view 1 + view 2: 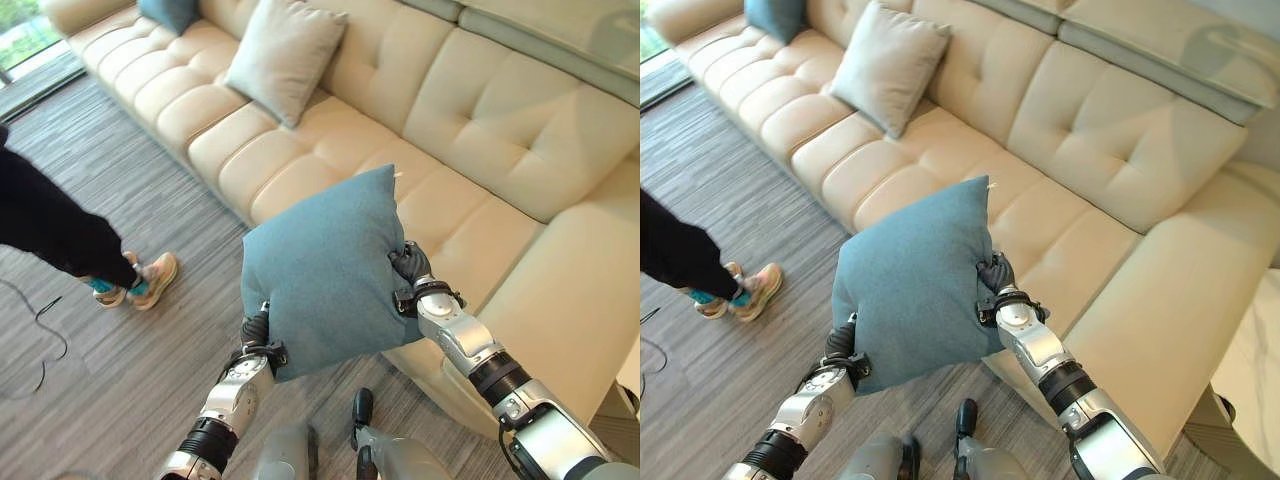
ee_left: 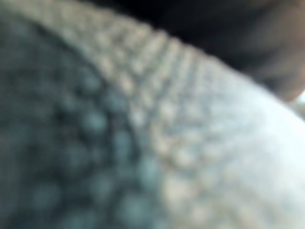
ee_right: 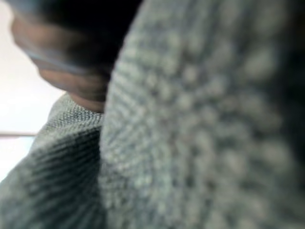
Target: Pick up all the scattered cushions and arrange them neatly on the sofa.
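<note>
A teal cushion [image 1: 325,272] hangs upright in the air between my two hands, in front of the cream sofa [image 1: 480,130]. My right hand [image 1: 411,266] is on the cushion's right edge, with its dark fingers curled into the dented fabric. My left hand [image 1: 256,332] sits against the lower left corner, mostly tucked behind the cushion. In both wrist views the woven fabric [image 2: 119,143] [image 3: 200,143] shows from very close. A grey cushion [image 1: 283,55] leans on the sofa's backrest, and another teal cushion [image 1: 168,12] lies at the sofa's far left end.
A person stands on the grey carpet at the left, with dark trouser legs and light shoes [image 1: 150,280] showing. The sofa seat directly behind the held cushion is bare. The sofa's armrest runs along the right.
</note>
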Available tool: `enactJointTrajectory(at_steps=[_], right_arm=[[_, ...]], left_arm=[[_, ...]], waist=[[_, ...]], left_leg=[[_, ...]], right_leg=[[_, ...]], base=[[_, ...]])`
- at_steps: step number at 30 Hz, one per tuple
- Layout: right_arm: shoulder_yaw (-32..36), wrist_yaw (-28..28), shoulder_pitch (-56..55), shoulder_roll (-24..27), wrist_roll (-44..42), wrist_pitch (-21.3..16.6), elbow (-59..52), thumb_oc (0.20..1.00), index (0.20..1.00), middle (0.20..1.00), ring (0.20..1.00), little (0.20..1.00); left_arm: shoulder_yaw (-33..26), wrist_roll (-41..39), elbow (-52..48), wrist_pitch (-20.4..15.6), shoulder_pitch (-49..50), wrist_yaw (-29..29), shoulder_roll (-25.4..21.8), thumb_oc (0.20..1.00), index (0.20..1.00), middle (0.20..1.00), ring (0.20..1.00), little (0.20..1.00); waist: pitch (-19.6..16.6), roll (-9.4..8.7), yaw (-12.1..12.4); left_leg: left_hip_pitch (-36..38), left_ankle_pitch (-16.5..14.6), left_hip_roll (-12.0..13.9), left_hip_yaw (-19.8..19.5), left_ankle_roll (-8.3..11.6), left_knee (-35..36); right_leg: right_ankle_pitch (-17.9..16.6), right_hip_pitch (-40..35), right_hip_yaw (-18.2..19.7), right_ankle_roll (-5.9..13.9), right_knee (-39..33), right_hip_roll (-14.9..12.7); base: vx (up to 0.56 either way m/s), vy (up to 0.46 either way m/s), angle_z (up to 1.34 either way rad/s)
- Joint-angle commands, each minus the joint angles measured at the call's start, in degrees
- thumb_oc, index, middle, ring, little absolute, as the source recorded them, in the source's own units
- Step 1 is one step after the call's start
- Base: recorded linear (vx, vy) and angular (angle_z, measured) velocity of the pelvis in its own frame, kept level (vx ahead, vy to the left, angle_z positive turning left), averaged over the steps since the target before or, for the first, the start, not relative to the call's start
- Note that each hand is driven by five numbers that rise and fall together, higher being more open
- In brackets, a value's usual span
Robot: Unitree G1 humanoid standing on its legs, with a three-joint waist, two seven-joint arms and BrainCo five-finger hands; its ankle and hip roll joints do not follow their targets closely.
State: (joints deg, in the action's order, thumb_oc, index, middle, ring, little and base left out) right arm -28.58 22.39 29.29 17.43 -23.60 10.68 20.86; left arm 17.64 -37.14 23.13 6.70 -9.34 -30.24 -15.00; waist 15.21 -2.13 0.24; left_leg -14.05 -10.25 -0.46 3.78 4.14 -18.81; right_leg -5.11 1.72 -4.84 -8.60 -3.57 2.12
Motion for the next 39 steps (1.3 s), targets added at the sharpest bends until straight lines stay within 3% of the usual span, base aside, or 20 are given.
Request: enactJointTrajectory(at_steps=[1,4,11,13,16,19,21,22,23,24,27,28,29,30,31,33,34,36,38,39], right_arm=[[-4.10,-3.44,3.27,-6.55,0.68,-3.21,-3.60,0.200,0.200,0.200,0.200,0.200],[-4.86,-3.24,3.84,-7.04,0.72,-3.17,-2.63,0.200,0.200,0.200,0.200,0.200],[-4.86,-2.91,2.68,-6.51,1.25,-2.30,-3.60,0.200,0.200,0.200,0.200,0.200],[-4.98,-3.23,1.79,-6.65,1.70,-2.05,-4.26,0.200,0.200,0.200,0.200,0.200],[-5.16,-4.25,0.68,-6.71,2.44,-1.26,-5.14,0.200,0.200,0.200,0.200,0.200],[-4.59,-4.48,-0.01,-7.09,2.68,-1.08,-5.24,0.200,0.200,0.200,0.200,0.200],[-4.33,-4.49,-0.01,-7.38,3.35,-1.13,-5.50,0.200,0.200,0.200,0.200,0.200],[-4.10,-4.04,0.73,-7.69,3.52,-1.46,-5.42,0.200,0.200,0.200,0.200,0.200],[-4.30,-3.73,2.13,-8.52,4.24,-1.64,-4.13,0.200,0.200,0.200,0.200,0.200],[-4.30,-3.73,2.15,-8.52,4.24,-1.64,-4.13,0.200,0.200,0.200,0.200,0.200],[-3.61,-3.46,5.88,-8.93,3.91,-2.31,-1.76,0.200,0.200,0.200,0.200,0.200],[-4.08,-3.66,7.68,-9.84,4.07,-2.45,-0.85,0.200,0.200,0.200,0.200,0.200],[-4.35,-3.66,7.73,-10.02,4.51,-2.36,-0.74,0.200,0.200,0.200,0.200,0.200],[-4.77,-4.13,5.80,-9.97,5.10,-2.52,-2.06,0.200,0.200,0.200,0.200,0.200],[-4.76,-4.13,5.78,-9.98,5.11,-2.52,-2.07,0.200,0.200,0.200,0.200,0.200],[-5.27,-3.85,4.76,-8.99,3.62,-3.42,-2.88,0.200,0.200,0.200,0.200,0.200],[-5.27,-3.85,4.76,-8.99,3.62,-3.42,-2.88,0.200,0.200,0.200,0.200,0.200],[-4.91,-3.18,4.68,-8.29,2.68,-3.94,-3.48,0.200,0.200,0.200,0.200,0.200],[-4.88,-3.11,4.02,-8.30,2.38,-4.05,-3.81,0.200,0.200,0.200,0.200,0.200],[-4.96,-3.22,3.57,-8.33,2.42,-3.85,-3.82,0.200,0.200,0.200,0.200,0.200]], left_arm=[[3.44,0.82,-5.57,-5.05,-6.89,1.63,5.23,0.200,0.200,0.200,0.200,0.200],[3.49,1.02,-5.22,-5.11,-6.45,1.26,5.32,0.200,0.200,0.200,0.200,0.200],[4.07,0.75,-3.14,-4.62,-5.94,0.77,6.37,0.200,0.200,0.200,0.200,0.200],[4.47,0.83,-2.83,-4.44,-5.36,0.89,6.56,0.200,0.200,0.200,0.200,0.200],[5.33,1.40,-2.67,-4.25,-5.14,1.46,6.05,0.200,0.200,0.200,0.200,0.200],[6.08,1.73,-2.27,-3.88,-5.55,1.62,5.82,0.200,0.200,0.200,0.200,0.200],[6.46,2.45,-1.91,-3.70,-6.68,1.60,5.62,0.200,0.200,0.200,0.200,0.200],[6.45,2.92,-1.95,-3.91,-7.69,1.36,5.21,0.200,0.200,0.200,0.200,0.200],[6.17,3.42,-1.84,-4.34,-9.06,0.95,4.44,0.200,0.200,0.200,0.200,0.200],[6.17,3.42,-1.83,-4.34,-9.08,0.96,4.44,0.200,0.200,0.200,0.200,0.200],[4.03,3.30,-3.10,-5.26,-10.09,0.90,3.29,0.200,0.200,0.200,0.200,0.200],[2.28,3.24,-3.72,-5.45,-9.48,0.97,2.76,0.200,0.200,0.200,0.200,0.200],[1.63,3.28,-3.83,-5.53,-8.63,0.89,2.80,0.200,0.200,0.200,0.200,0.200],[1.44,3.84,-4.06,-5.27,-7.06,1.25,3.51,0.200,0.200,0.200,0.200,0.200],[1.44,3.84,-4.06,-5.27,-7.05,1.25,3.50,0.200,0.200,0.200,0.200,0.200],[1.29,3.81,-5.69,-5.60,-6.26,1.33,3.97,0.200,0.200,0.200,0.200,0.200],[1.29,3.81,-5.69,-5.60,-6.26,1.32,3.98,0.200,0.200,0.200,0.200,0.200],[1.53,3.98,-5.56,-5.74,-6.91,1.06,4.07,0.200,0.200,0.200,0.200,0.200],[1.19,3.81,-5.95,-5.44,-6.82,0.70,4.25,0.200,0.200,0.200,0.200,0.200],[1.33,3.96,-6.01,-4.92,-6.59,0.62,4.43,0.200,0.200,0.200,0.200,0.200]], waist=[[-0.06,0.18,0.47],[0.89,0.75,0.60],[0.65,2.15,0.29],[-0.27,2.45,0.22],[-1.93,1.84,0.20],[-2.96,1.49,0.27],[-2.54,1.59,-0.10],[-1.86,1.42,0.01],[-1.15,1.41,0.41],[-1.24,1.45,0.48],[-0.68,0.61,2.05],[-0.65,-0.04,2.73],[-0.80,-0.17,2.77],[-1.31,-0.69,2.01],[-1.44,-0.73,2.05],[0.35,-0.72,2.20],[0.33,-0.69,2.14],[1.38,-0.44,2.63],[0.78,-0.17,2.12],[0.48,0.33,1.94]], left_leg=[[4.64,9.11,-0.32,-4.68,-1.38,11.52],[3.60,15.37,1.35,-8.70,-0.21,20.27],[3.23,19.45,2.69,-10.42,2.26,23.81],[4.58,19.31,2.27,-11.29,1.69,23.81],[7.46,17.49,1.06,-8.49,-0.56,23.81],[8.76,16.14,0.29,-6.60,-2.22,23.81],[10.05,14.79,-0.32,-4.86,-3.79,23.81],[10.77,14.00,-0.27,-3.05,-4.64,23.81],[11.63,12.74,0.33,-0.60,-4.79,23.81],[11.51,12.77,0.39,-0.54,-4.78,23.81],[12.47,11.06,1.62,5.14,-3.66,23.81],[13.75,10.21,1.92,8.76,-3.21,23.81],[14.98,9.37,2.11,9.86,-2.87,23.81],[14.84,8.09,2.05,10.02,-2.86,20.34],[14.65,8.08,2.04,10.07,-2.86,20.26],[9.45,4.98,3.12,8.35,-1.72,6.42],[9.34,4.91,3.15,8.28,-1.71,6.26],[5.73,5.94,1.39,2.86,-0.51,1.28],[5.75,6.61,0.82,-0.18,-0.88,7.93],[5.82,9.60,2.06,-1.06,-0.73,13.97]], right_leg=[[9.41,-0.93,-2.26,9.08,2.57,-0.62],[10.49,-2.19,0.68,8.14,4.12,0.04],[12.76,-8.37,5.83,8.30,3.76,0.29],[13.17,-9.84,7.13,8.59,3.16,-0.10],[13.97,-10.13,9.14,10.66,4.22,-2.95],[14.76,-8.50,10.16,12.13,8.21,-4.08],[14.47,-4.20,10.70,13.88,16.23,-4.53],[12.99,-1.17,10.25,15.03,20.94,-5.01],[12.59,2.54,6.40,15.10,23.78,-6.14],[12.53,2.70,6.47,15.08,23.79,-6.07],[9.82,5.70,-4.44,14.33,14.20,-6.66],[6.46,6.29,-11.57,14.24,6.99,-6.33],[6.29,6.13,-13.51,14.43,5.50,-6.37],[6.89,4.06,-10.17,12.81,3.73,-5.33],[6.78,4.18,-10.11,12.79,3.61,-5.33],[7.99,2.43,-11.21,10.73,3.47,-5.47],[7.99,2.44,-11.27,10.73,3.46,-5.45],[8.41,1.87,-11.72,9.92,3.12,-5.27],[8.55,1.52,-11.44,10.19,1.83,-5.00],[8.14,1.39,-10.99,10.45,1.01,-4.76]], base=[[0.14,0.040,-0.96],[0.15,0.054,-1.04],[0.26,0.164,-0.62],[0.36,0.299,-0.42],[0.27,0.289,-0.29],[0.21,0.253,-0.43],[0.07,0.206,-0.41],[0.03,0.254,-0.63],[0.00,0.173,-0.65],[0.01,0.108,-0.94],[0.01,0.005,-1.72],[0.12,-0.060,-1.69],[0.25,-0.157,-0.84],[0.21,-0.128,-0.85],[0.18,-0.178,-0.88],[0.08,-0.201,0.11],[0.06,-0.188,0.47],[0.04,-0.100,0.25],[0.13,-0.038,0.17],[0.15,0.038,0.19]])
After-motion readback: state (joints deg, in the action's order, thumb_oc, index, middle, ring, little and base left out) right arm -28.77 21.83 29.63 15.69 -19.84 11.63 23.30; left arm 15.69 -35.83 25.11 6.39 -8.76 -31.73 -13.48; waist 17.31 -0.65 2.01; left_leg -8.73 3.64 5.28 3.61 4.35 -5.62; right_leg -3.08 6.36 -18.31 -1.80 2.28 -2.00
